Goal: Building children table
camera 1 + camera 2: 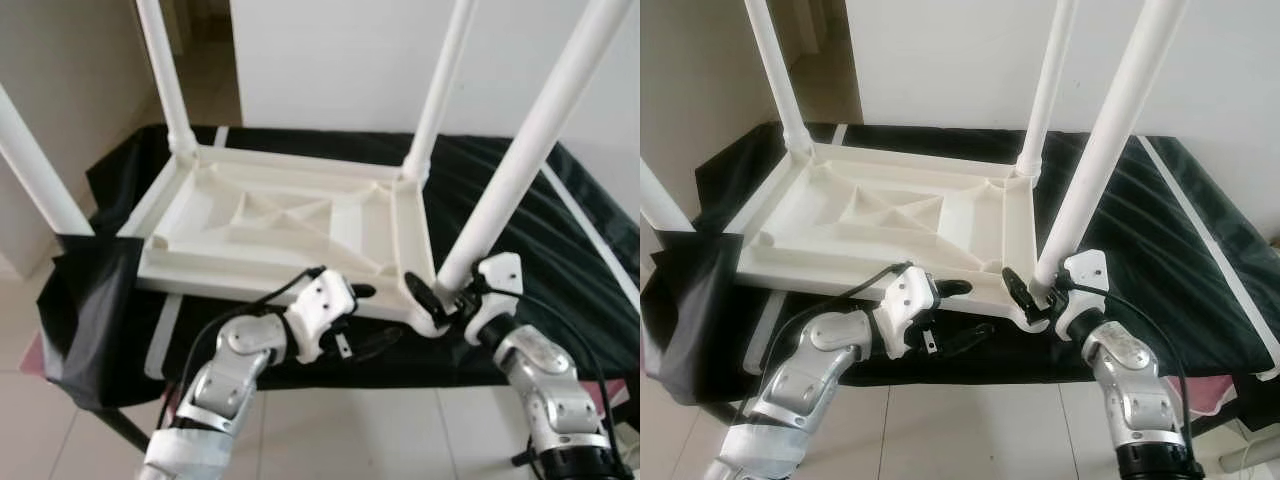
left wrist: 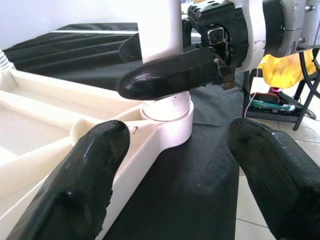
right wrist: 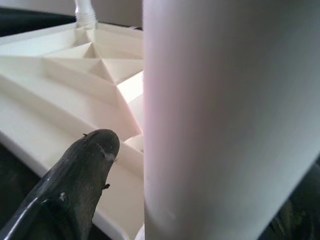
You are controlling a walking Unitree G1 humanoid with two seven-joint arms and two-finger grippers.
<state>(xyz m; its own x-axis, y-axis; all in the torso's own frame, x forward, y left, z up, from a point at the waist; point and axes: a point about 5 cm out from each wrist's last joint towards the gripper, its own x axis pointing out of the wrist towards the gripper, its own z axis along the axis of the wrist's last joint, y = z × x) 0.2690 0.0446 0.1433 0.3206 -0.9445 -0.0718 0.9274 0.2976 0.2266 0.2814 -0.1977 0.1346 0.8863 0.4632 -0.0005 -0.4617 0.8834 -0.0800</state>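
Observation:
A white plastic children's table top [image 1: 270,225] lies upside down on a black-covered table [image 1: 560,240]. Its legs stand upward from the corners. The near right leg [image 1: 520,150] sits in its corner socket [image 2: 167,122]. My right gripper [image 1: 435,295] is open around this leg just above the socket, one finger on each side. The right wrist view has the leg [image 3: 210,115] close up beside one black finger [image 3: 95,150]. My left gripper [image 1: 367,318] is open at the top's near edge, left of that corner, with nothing between its fingers [image 2: 100,155].
The other legs rise at the far left [image 1: 165,70], far right [image 1: 440,85] and near left [image 1: 30,165]. Black cloth [image 1: 90,320] hangs off the table's left end. A white wall stands behind. Tiled floor [image 1: 350,430] lies below, with a yellow object [image 2: 285,67] off to the side.

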